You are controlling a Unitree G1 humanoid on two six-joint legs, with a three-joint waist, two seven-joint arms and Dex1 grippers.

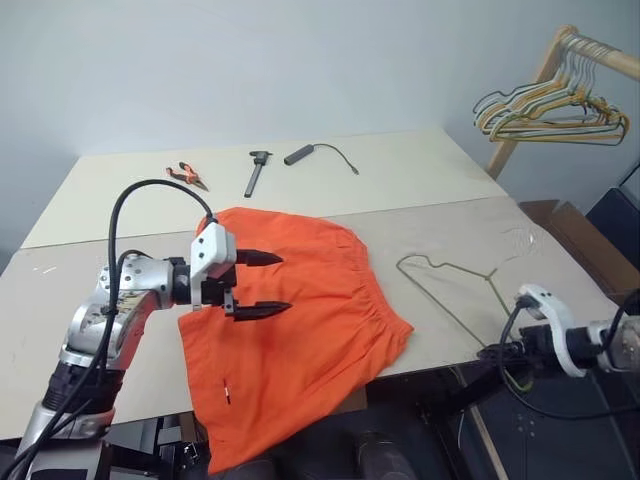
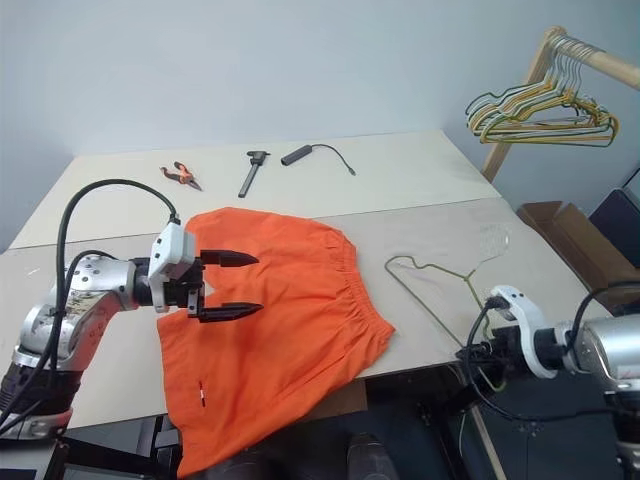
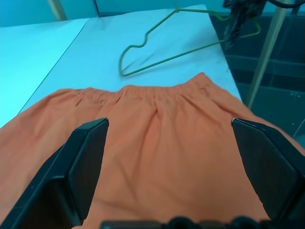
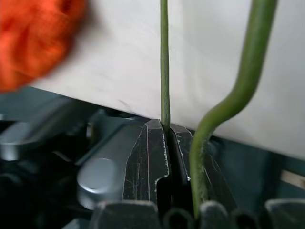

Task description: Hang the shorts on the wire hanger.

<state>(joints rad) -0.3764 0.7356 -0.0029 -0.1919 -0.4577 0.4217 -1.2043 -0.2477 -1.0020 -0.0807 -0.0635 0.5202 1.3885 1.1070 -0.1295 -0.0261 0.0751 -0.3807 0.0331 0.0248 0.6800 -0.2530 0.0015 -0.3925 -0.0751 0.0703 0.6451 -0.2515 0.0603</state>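
Note:
The bright orange shorts [image 1: 310,320] lie spread on the table [image 1: 420,180], waistband towards the right, with one leg hanging over the front edge. My left gripper [image 1: 285,282] hovers over their left part, open with nothing between its fingers [image 3: 86,162]. To the right of the shorts, the thin olive-grey wire hanger [image 1: 465,268] reaches past the table's front edge. At the table's front right edge my right gripper [image 4: 165,128] is shut on one thin wire of the hanger [image 4: 164,71]. A thicker curved part of the hanger passes beside its fingers.
At the back of the table lie orange-handled pliers [image 1: 186,176], a black tool [image 1: 257,172] and a black cable with a cylindrical end [image 1: 300,154]. A bunch of hangers [image 1: 550,110] hangs on a wooden rack at the far right, above a cardboard box [image 1: 570,225].

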